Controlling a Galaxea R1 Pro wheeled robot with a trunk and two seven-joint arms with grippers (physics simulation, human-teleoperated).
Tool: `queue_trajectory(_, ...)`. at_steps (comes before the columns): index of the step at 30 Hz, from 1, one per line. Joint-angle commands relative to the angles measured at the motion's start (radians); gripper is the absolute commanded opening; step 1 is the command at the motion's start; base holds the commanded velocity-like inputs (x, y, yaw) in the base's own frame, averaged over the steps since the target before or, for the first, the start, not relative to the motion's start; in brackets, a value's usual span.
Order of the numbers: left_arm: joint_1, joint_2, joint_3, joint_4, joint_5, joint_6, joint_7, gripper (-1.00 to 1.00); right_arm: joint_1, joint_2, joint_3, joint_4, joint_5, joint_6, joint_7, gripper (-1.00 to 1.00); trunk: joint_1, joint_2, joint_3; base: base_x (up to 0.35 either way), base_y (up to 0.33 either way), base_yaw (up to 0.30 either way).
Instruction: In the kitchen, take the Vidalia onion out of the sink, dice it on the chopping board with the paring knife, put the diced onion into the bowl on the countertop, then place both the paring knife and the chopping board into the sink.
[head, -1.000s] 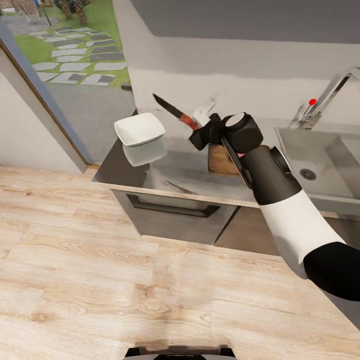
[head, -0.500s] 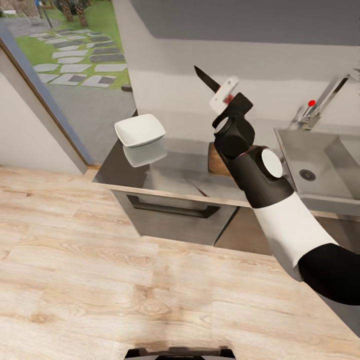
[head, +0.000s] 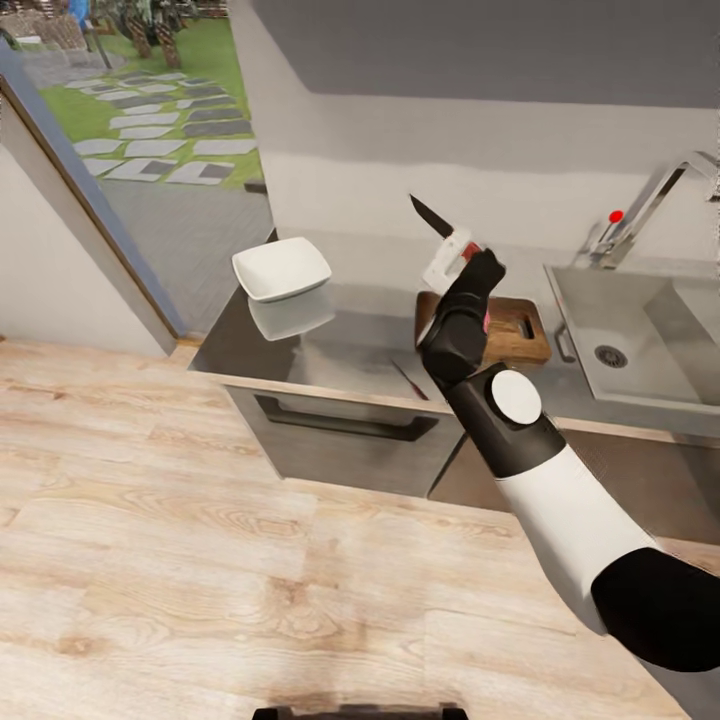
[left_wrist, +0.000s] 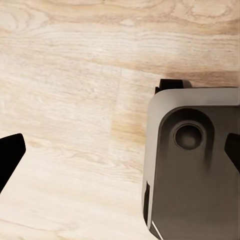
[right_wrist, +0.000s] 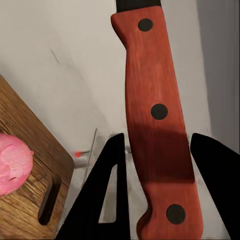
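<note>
Knife (head: 442, 228) held in the right gripper (head: 462, 262) — fingers clamped on its red handle (right_wrist: 157, 120), dark blade pointing up and away above the chopping board (head: 512, 335). A pink piece (right_wrist: 14, 163) lies on the board. The board sits on the countertop (head: 340, 345) between the white bowl (head: 281, 268) and the sink (head: 625, 340). The left gripper's fingers (left_wrist: 10, 155) are spread apart over the wood floor (left_wrist: 70, 100).

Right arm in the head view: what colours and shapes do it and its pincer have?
The right arm has a black shoulder end, a white middle segment and a black forearm bearing a round white disc. Its pincer is white and blocky.
</note>
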Motion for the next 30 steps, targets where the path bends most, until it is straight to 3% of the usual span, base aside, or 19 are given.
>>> queue_trajectory(1, -0.001, 0.0, -0.009, 0.004, 0.008, -0.006, 0.001, 1.0, 0.01, 0.0, 0.001, 0.0, 0.014, 0.004, -0.014, -1.0, 0.0, -0.001, 0.001, 0.0, 0.0, 0.0)
queue_trajectory(13, -0.001, -0.001, -0.009, 0.004, 0.008, -0.007, 0.001, 1.0, 0.091, 0.0, -0.006, 0.0, 0.015, 0.004, -0.225, -1.0, 0.0, -0.001, 0.02, 0.0, 0.0, 0.0)
queue_trajectory(17, -0.001, -0.001, -0.009, 0.003, 0.007, -0.006, 0.001, 1.0, 0.096, 0.003, -0.037, 0.0, 0.012, 0.003, -0.297, -1.0, 0.0, -0.001, 0.026, 0.0, 0.0, 0.0)
queue_trajectory(22, -0.001, -0.003, -0.009, 0.001, 0.006, -0.007, 0.001, 1.0, 0.101, 0.021, -0.116, 0.0, 0.008, 0.0, -0.34, -1.0, 0.0, -0.001, 0.034, 0.0, 0.0, 0.0)
queue_trajectory(30, -0.001, -0.006, -0.009, -0.005, 0.006, -0.008, 0.001, 1.0, 0.134, 0.025, -0.153, 0.001, 0.007, -0.001, -0.396, -1.0, 0.0, -0.001, 0.047, 0.0, 0.0, 0.0)
